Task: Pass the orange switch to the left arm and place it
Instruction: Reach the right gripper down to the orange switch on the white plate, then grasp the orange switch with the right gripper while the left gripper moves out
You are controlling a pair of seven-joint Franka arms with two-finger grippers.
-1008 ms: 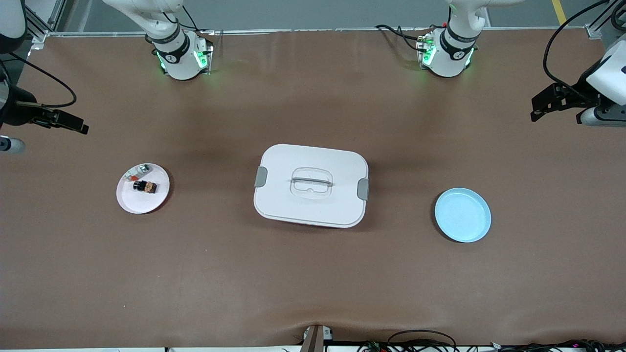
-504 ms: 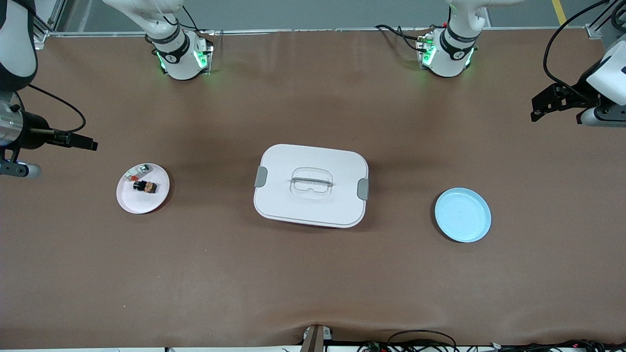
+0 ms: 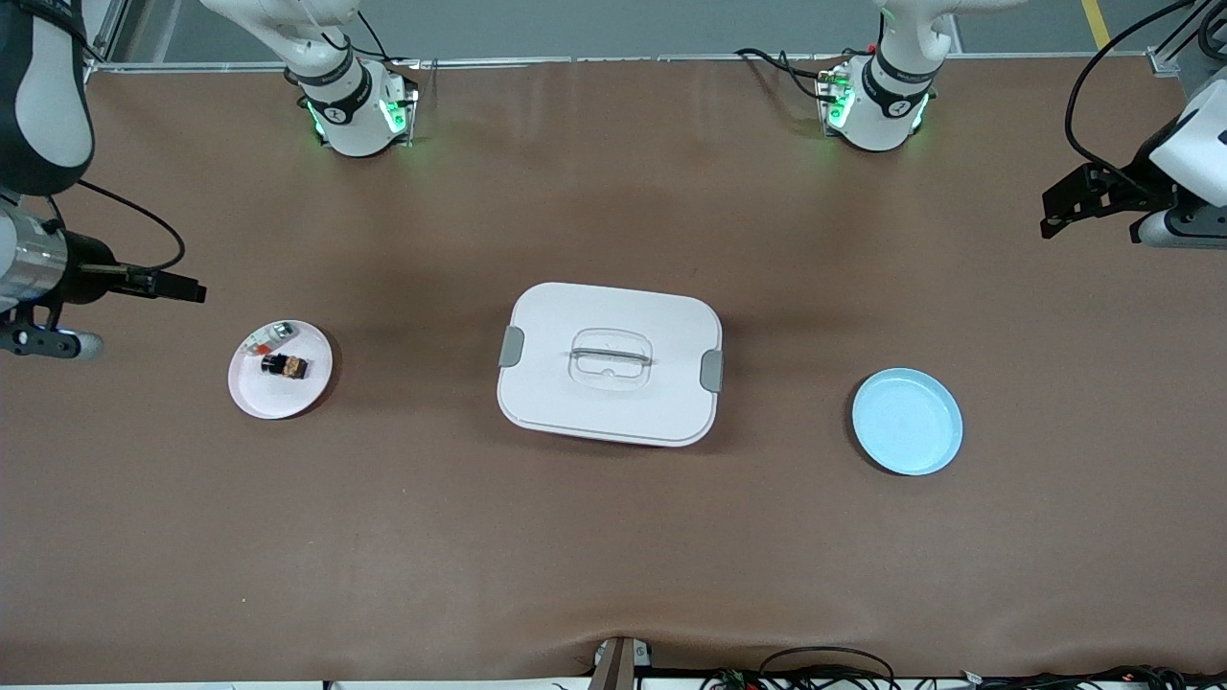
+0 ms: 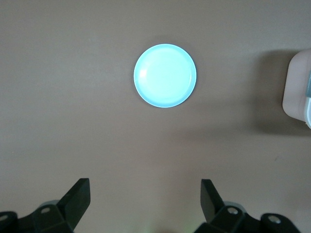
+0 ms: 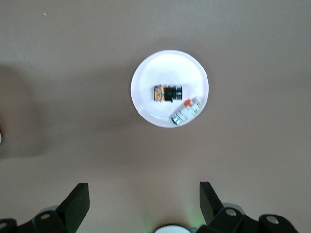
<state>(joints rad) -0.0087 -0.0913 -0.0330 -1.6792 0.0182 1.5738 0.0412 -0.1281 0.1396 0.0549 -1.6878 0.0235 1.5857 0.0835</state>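
Note:
The orange switch (image 3: 285, 365), a tiny black block with an orange and white end, lies on a pink plate (image 3: 278, 398) toward the right arm's end of the table. In the right wrist view the orange switch (image 5: 166, 92) shows in the middle of that pink plate (image 5: 155, 68). My right gripper (image 3: 168, 285) (image 5: 143, 191) hangs open and empty above bare table beside the plate. The white box (image 3: 661, 393) with grey latches stands at the table's centre. High over the left arm's end, my left gripper (image 3: 1064, 216) (image 4: 144, 189) waits open and empty.
A small silver-and-clear piece with a red bit (image 3: 268, 337) (image 5: 186, 111) shares the pink plate with the switch. A blue plate (image 3: 907, 422) (image 4: 165, 75) lies toward the left arm's end. The box's edge (image 4: 297, 92) shows in the left wrist view.
My right arm has swung in from the table's end toward the pink plate, its gripper still open. The left arm, the box and the plates have not moved.

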